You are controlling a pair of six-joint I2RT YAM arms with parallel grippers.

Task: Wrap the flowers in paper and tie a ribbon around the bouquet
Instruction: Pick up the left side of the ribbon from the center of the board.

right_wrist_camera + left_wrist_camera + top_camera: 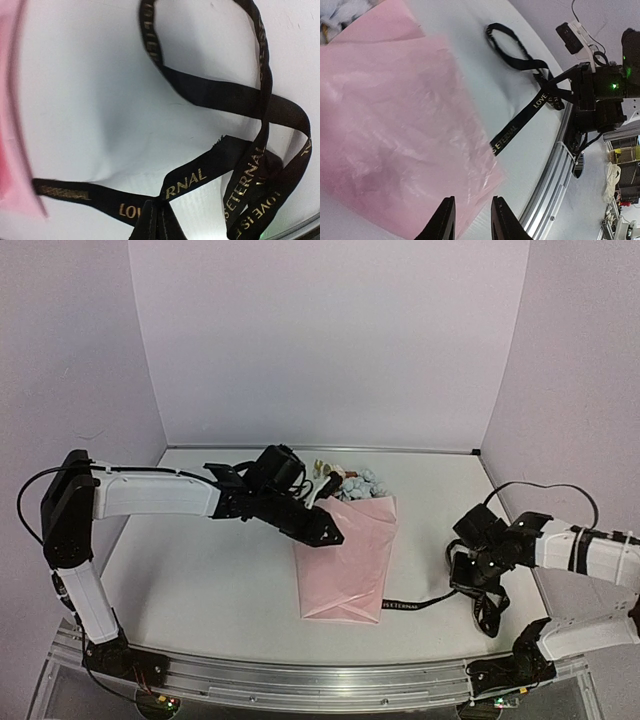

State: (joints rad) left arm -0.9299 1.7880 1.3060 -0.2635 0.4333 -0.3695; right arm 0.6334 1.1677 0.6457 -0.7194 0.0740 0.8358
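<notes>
Bare surface (200, 580) lies open left of the paper (350, 560) and at the far right. The left arm (160, 495) hangs over the paper's far left corner. The ribbon (415, 602) crosses the gap at its near right.

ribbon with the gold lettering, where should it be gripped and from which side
Grip the narrow black satin ribbon on its straight run between the pale pink paper sheet and the loops, from above, jaws across its width. There it is one layer; the loops twist and overlap. The right gripper is shut on that run.
</notes>
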